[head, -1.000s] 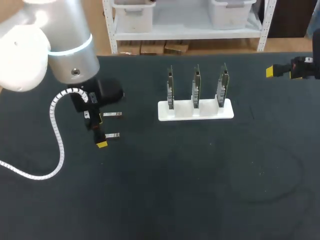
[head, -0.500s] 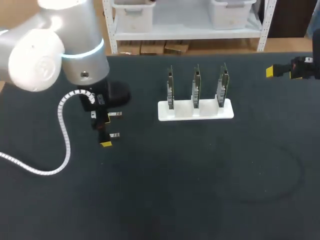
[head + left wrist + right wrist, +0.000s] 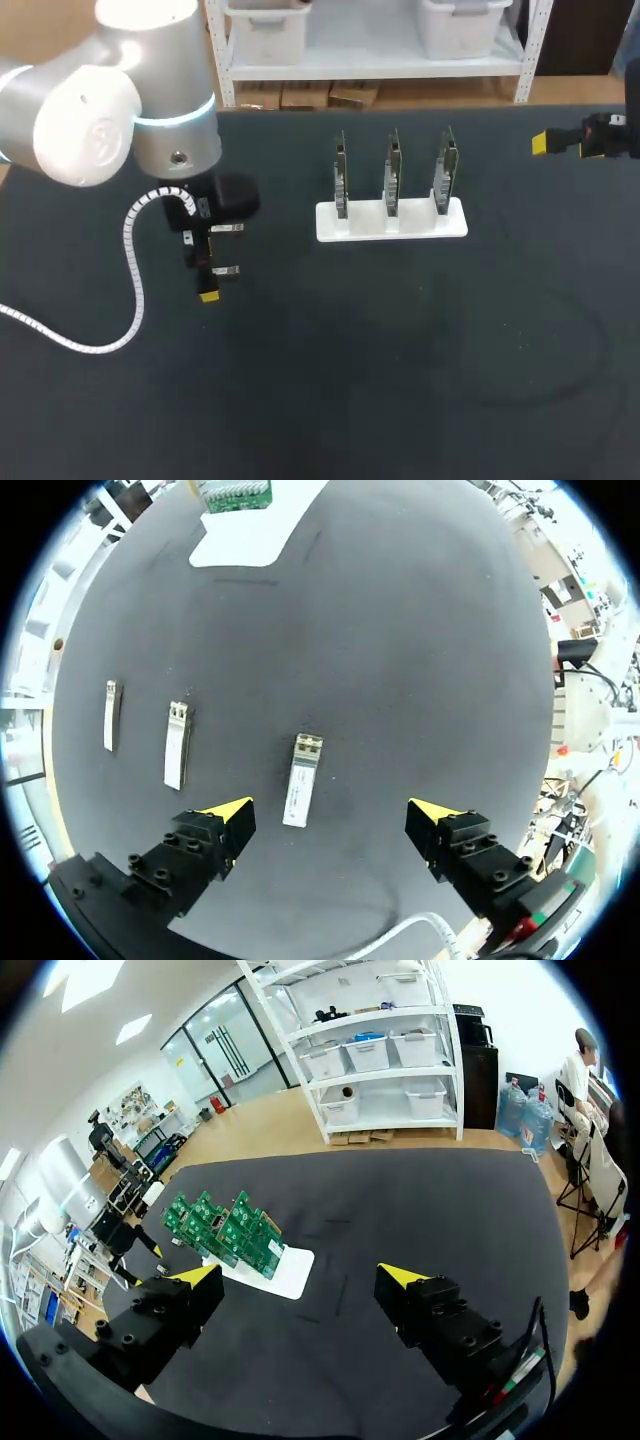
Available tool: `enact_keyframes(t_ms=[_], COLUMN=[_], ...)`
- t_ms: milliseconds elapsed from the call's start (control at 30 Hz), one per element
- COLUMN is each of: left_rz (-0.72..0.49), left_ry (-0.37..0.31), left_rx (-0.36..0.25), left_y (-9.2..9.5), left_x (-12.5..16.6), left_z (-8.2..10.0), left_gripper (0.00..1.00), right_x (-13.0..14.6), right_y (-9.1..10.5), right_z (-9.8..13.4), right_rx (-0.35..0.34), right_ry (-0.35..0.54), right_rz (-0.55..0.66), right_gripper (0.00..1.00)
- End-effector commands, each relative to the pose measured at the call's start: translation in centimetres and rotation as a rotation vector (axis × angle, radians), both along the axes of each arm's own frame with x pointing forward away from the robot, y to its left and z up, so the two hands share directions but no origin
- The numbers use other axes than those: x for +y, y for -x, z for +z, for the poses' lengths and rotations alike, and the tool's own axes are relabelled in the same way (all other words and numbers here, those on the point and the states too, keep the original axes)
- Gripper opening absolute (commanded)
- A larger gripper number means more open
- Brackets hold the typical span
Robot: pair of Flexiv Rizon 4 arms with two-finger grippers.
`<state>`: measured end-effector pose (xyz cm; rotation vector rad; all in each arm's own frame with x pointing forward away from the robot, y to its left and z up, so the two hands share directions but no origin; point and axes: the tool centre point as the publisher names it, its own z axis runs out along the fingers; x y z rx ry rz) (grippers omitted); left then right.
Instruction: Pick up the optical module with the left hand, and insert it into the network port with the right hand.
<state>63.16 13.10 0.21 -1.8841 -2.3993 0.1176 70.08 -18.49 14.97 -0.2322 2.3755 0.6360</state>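
Module [image 3: 302, 780] first: it lies flat on the counter [image 3: 420, 630], well clear of the rack [image 3: 245, 542] and below the gap of my left claw [image 3: 330, 818]. That claw hangs over it released, one finger to each side, touching nothing. I read this as lining up for the pick. The fingers face the module's long sides, so a straight drop should bracket it, though it sits nearer one finger than the other.

A second module [image 3: 177, 745] and a third module [image 3: 110, 715] lie parallel beside it, on the same side of the rack. The second is close to one finger, and I judge a crooked descent could nudge it.

The rack holds three boards [image 3: 391, 170] on edge, presumably so their ports face outward for insertion. My right claw [image 3: 298, 1280] waits past the rack's other end, well apart from it. It is released and empty, and points toward the boards.

I cannot make out the ports in any view. The head view shows only two modules beside my left arm, and I take the other to be hidden under it. The left wrist view cuts the rack off.
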Motion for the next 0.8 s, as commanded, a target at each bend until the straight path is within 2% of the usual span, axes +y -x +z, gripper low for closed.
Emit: enact_keyframes(t_ms=[33,367,800], left_rz=[-0.008,-0.027,-0.004], left_ry=[-0.001,0.008,-0.003], left_rx=[-0.011,0.039,0.03], left_y=[-0.5,-1.9,-2.0], left_x=[0.2,0.3,0.4], left_z=[0.2,-0.9,-1.7], left_gripper=[1.0,1.0,1.0], right_x=[0.0,0.0,0.0], right_y=[0.1,0.1,0.1], right_z=[0.1,0.1,0.1], right_rx=[0.0,0.0,0.0], right_ry=[0.002,0.002,0.002], right_rz=[-0.003,-0.003,-0.003], right_gripper=[1.0,1.0,1.0])
